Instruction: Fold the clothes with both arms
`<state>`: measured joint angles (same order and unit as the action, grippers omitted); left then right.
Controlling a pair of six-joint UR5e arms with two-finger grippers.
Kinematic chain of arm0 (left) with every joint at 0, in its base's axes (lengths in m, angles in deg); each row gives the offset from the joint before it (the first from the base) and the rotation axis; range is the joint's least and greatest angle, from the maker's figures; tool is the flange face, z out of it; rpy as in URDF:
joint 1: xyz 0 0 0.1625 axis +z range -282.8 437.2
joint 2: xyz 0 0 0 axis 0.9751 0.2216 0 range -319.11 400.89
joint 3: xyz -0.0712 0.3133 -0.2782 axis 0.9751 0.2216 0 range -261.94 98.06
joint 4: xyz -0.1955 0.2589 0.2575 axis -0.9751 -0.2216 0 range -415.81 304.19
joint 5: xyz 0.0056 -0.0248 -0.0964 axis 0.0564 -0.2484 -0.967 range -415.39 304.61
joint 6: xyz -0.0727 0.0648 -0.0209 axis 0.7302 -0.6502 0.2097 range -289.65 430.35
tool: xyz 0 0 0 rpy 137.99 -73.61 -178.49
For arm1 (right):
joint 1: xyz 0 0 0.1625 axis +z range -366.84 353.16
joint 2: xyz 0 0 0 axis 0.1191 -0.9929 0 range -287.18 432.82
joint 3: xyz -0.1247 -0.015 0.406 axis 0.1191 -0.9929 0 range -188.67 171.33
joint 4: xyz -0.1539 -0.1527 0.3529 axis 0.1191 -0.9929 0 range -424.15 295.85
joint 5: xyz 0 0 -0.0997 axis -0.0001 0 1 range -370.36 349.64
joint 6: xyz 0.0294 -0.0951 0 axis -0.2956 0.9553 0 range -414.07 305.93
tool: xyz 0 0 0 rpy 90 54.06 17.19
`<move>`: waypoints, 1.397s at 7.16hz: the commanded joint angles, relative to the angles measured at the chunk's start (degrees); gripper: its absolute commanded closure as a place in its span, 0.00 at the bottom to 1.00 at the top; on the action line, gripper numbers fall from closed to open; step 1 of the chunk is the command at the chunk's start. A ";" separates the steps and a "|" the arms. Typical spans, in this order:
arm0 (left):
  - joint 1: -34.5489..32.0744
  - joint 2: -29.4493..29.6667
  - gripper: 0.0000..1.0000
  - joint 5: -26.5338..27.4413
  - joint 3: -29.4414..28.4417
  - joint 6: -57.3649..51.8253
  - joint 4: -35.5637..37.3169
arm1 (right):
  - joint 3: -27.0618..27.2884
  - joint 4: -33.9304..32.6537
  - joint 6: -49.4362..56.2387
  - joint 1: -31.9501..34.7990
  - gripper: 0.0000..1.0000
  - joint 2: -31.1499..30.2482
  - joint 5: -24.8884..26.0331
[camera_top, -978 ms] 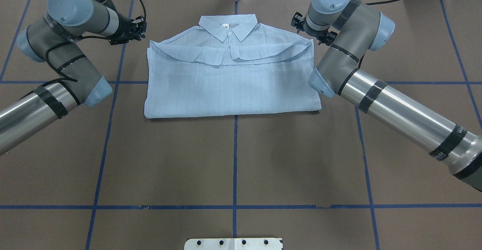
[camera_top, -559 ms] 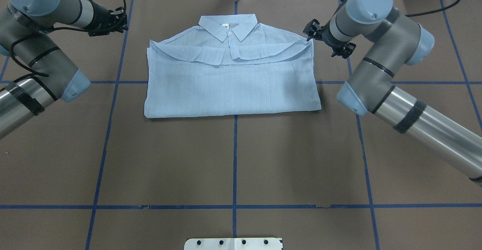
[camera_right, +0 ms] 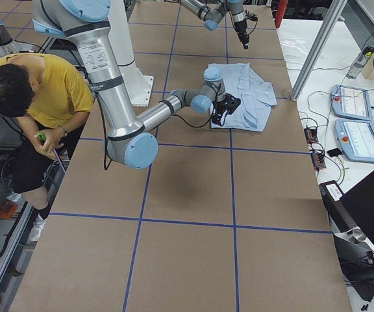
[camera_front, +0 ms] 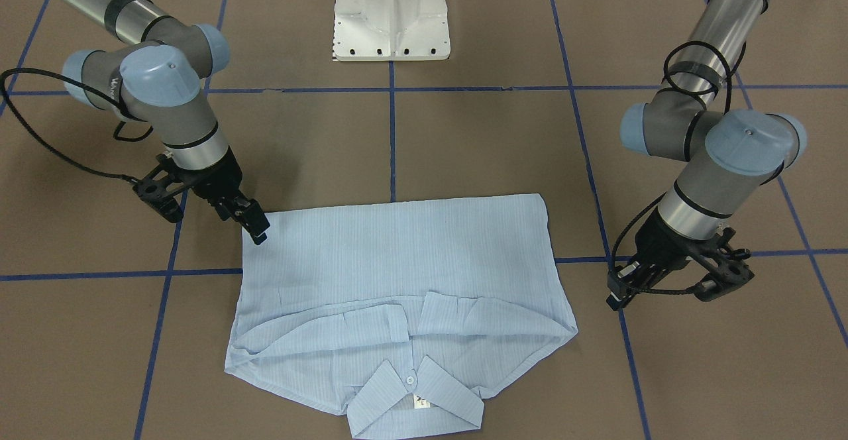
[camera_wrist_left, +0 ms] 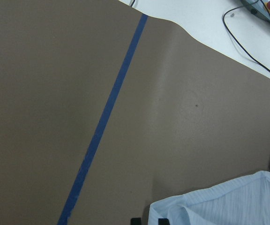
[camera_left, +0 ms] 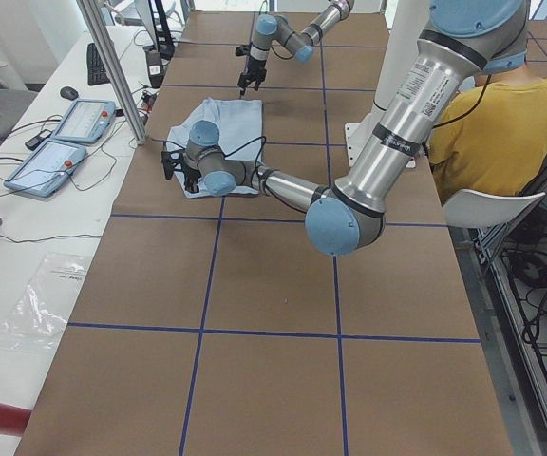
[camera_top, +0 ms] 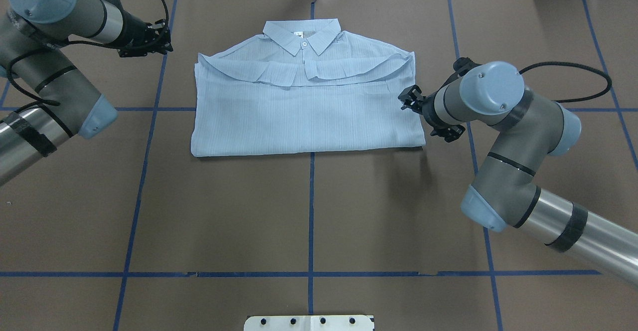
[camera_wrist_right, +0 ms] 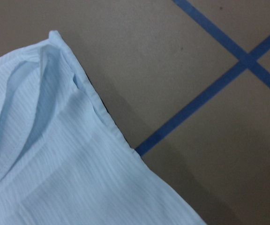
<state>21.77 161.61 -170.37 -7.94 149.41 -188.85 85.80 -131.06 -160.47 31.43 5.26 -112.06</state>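
The light blue shirt [camera_top: 304,116] lies folded flat at the far middle of the table, collar toward the far edge, sleeves folded across the chest. My right gripper [camera_top: 406,99] hovers at the shirt's right edge. In the front-facing view that right gripper [camera_front: 258,231] is over the hem-side corner of the shirt [camera_front: 397,254], open and holding nothing. My left gripper [camera_top: 164,39] is off the shirt's left shoulder over bare mat. Its fingertips [camera_wrist_left: 135,220] stand slightly apart, with the shirt [camera_wrist_left: 228,206] beside them. The right wrist view shows a corner of the shirt and bare mat with crossing blue tape lines.
The brown mat [camera_top: 309,211] carries a grid of blue tape lines [camera_top: 311,196]. The white pedestal base [camera_front: 392,12] stands at the robot's side. A person in a yellow top [camera_right: 50,84] sits beside the table. Control pendants [camera_left: 65,142] lie on the side bench.
My right gripper has moved from the shirt's right shoulder toward me along its right edge. My left gripper drew away to the left of the shoulder. The shirt has not moved.
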 commanded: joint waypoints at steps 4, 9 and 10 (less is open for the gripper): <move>0.06 0.31 0.75 -0.07 -0.18 -0.04 0.07 | -2.63 1.96 -3.55 -1.70 0.19 -0.81 1.25; 0.06 0.05 0.75 0.02 -0.09 0.05 -0.11 | -1.23 1.96 -5.40 -1.61 0.20 -2.48 0.99; 0.06 0.05 0.75 0.02 -0.09 0.05 -0.11 | -0.79 1.96 -6.27 -1.61 0.21 -2.75 0.90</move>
<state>21.83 161.70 -170.38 -8.03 149.46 -188.90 84.54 -129.11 -165.98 29.84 3.02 -111.10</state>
